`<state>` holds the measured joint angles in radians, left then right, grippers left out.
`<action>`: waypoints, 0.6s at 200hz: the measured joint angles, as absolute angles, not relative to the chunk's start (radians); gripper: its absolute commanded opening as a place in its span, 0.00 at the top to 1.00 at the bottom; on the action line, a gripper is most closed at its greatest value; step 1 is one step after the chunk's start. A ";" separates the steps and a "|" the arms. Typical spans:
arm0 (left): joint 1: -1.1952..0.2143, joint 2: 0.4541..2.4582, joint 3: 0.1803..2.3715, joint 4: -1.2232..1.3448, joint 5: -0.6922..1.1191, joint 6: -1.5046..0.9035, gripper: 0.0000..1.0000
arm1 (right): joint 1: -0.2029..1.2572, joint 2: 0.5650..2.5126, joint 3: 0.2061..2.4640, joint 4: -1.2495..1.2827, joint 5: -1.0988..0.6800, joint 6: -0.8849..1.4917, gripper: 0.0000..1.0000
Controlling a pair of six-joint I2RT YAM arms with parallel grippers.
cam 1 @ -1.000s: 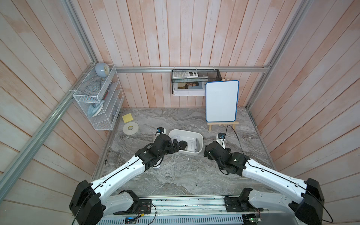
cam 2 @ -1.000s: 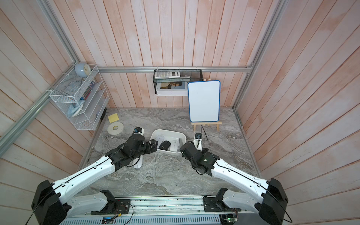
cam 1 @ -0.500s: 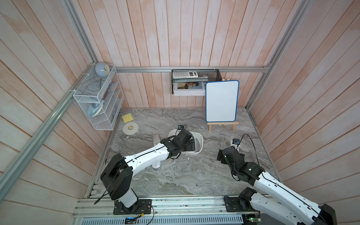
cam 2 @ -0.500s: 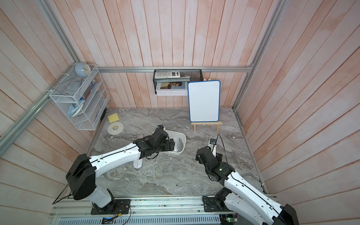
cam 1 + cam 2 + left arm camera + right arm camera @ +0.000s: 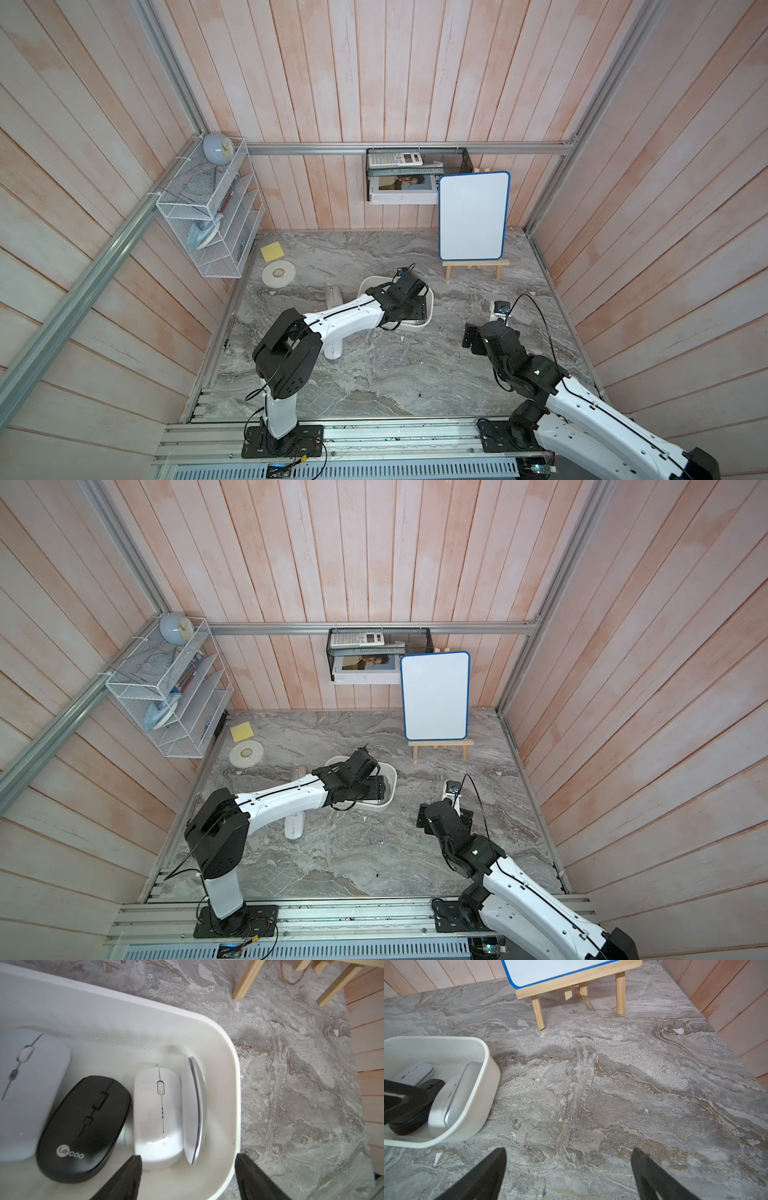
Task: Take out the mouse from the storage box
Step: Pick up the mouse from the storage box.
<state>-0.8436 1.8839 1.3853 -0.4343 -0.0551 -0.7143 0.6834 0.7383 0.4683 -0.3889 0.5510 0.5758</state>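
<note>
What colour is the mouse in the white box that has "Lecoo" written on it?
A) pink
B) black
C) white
B: in the left wrist view, the Lecoo mouse lying in the storage box is plainly black.

storage box (image 5: 232, 1047): white, shallow, rounded corners, plain walls, upright mid-bench (image 5: 612, 1084). Four mice inside, roughly side by side:
- large white mouse (image 5: 31, 1088) at one end, flat
- black Lecoo mouse (image 5: 83, 1126), flat, skewed, close against the next
- small white mouse (image 5: 158, 1113), flat
- slim silver-edged mouse (image 5: 194, 1109), on its edge between that one and the end wall

Outside on the bench: pinkish mouse (image 5: 333, 296) just beside the box; outside white mouse (image 5: 332, 351) nearer the front, partly hidden.
</note>
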 measured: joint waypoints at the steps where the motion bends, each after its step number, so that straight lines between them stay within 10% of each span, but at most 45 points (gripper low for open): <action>1: -0.844 1.885 1.386 -0.434 -0.055 -0.715 0.27 | 0.683 0.739 0.468 -0.389 0.551 0.575 0.03; 120: -0.839 2.027 1.468 -0.424 0.009 -0.723 0.50 | 0.680 0.793 0.468 -0.366 0.525 0.567 0.03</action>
<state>-0.8387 2.0274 1.4685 -0.4240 0.0086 -0.7227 0.6796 0.7925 0.4683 -0.3660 0.5255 0.5674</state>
